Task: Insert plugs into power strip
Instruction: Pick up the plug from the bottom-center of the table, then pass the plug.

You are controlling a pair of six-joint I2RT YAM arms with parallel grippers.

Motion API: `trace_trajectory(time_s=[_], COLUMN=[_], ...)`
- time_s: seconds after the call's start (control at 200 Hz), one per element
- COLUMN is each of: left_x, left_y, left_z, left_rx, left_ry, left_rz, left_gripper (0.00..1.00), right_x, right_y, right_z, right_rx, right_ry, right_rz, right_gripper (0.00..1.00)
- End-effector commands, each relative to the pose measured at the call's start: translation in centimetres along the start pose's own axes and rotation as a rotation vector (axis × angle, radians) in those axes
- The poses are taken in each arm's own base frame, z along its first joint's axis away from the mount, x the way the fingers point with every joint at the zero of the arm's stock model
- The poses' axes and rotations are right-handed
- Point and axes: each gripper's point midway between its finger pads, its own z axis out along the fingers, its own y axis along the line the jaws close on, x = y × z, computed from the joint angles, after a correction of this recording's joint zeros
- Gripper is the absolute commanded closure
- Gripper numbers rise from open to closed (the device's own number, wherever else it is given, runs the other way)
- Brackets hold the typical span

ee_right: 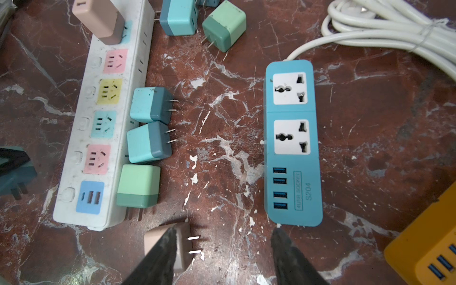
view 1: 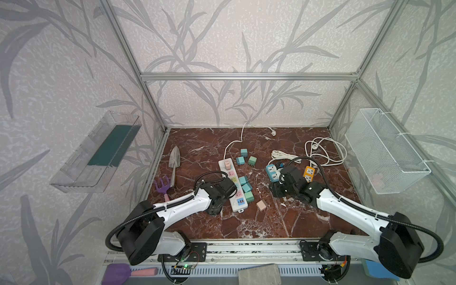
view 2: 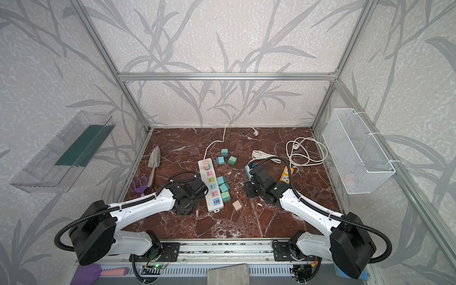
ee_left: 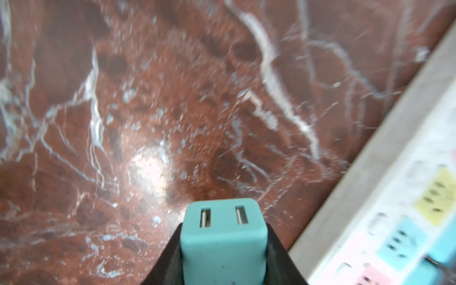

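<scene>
Teal plug sits clamped in our left gripper; if it twists there, we risk missing the white power strip slots. Right gripper gapes empty.

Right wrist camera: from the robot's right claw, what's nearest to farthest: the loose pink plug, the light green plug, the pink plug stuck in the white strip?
1. Loose pink plug, right beside one finger of the right gripper.
2. Light green plug, lying beside the white power strip at its blue-socket end.
3. Plugged-in pink plug, at the strip's far end.
</scene>
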Motion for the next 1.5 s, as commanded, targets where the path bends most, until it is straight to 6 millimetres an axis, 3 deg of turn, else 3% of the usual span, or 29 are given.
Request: trace_trajectory(time_s=[0.0, 0.11, 0.23, 0.425, 0.52, 0.7, 0.815, 0.93, 1.055, 1.135, 1.28, 1.495], left_x=[-2.0, -2.5, -3.2, -2.5, -2.3, -1.4, -0.3, 2.1, 4.6, 5.3, 6.0, 6.7], left_y=[0.1, -2.0, -5.8, -13.7, -16.4, -19.8, -20.6, -20.3, -19.5, -19.5, -19.3, -19.3], left_z=[-0.1, -0.2, -1.7, -6.2, -8.6, -12.6, -13.8, -13.2, -12.6, -13.4, -13.5, -13.0], left_rx=[0.013, 0.096, 0.227, 0.537, 0.643, 0.797, 0.841, 0.878, 0.932, 0.989, 1.018, 1.033], left_ry=[-0.077, -0.095, -0.143, -0.232, -0.31, -0.505, -0.71, -0.843, -0.904, -0.919, -0.919, -0.881], left_rz=[0.157, 0.297, 0.488, 0.796, 0.934, 1.218, 1.424, 1.62, 1.72, 1.704, 1.732, 1.732], left_gripper=[0.79, 0.8, 0.83, 0.9, 1.0, 1.0, 1.0, 1.0, 1.0, 1.0, 1.0, 1.0], right_x=[-0.2, -0.3, -0.5, -1.4, -2.0, -3.9, -5.6, -7.1, -7.8, -8.0, -8.2, -8.7], right_y=[-0.2, -0.2, 0.1, 0.6, 0.8, 1.3, 2.3, 3.9, 5.9, 7.1, 9.5, 10.9], right_z=[-0.3, -0.3, -0.4, -1.2, -1.7, -2.9, -4.0, -4.9, -4.8, -4.6, -4.7, -4.5], right_rx=[-0.001, -0.003, -0.015, -0.034, -0.044, -0.07, -0.121, -0.202, -0.305, -0.372, -0.522, -0.598], right_ry=[-0.016, -0.015, -0.019, -0.034, -0.049, -0.081, -0.114, -0.147, -0.143, -0.135, -0.126, -0.124], right_rz=[0.007, 0.009, 0.011, 0.017, 0.019, 0.024, 0.027, 0.015, -0.005, 0.0, -0.004, -0.001], right_gripper=[0.39, 0.39, 0.4, 0.4, 0.4, 0.41, 0.44, 0.74, 0.85, 0.8, 0.51, 0.47])
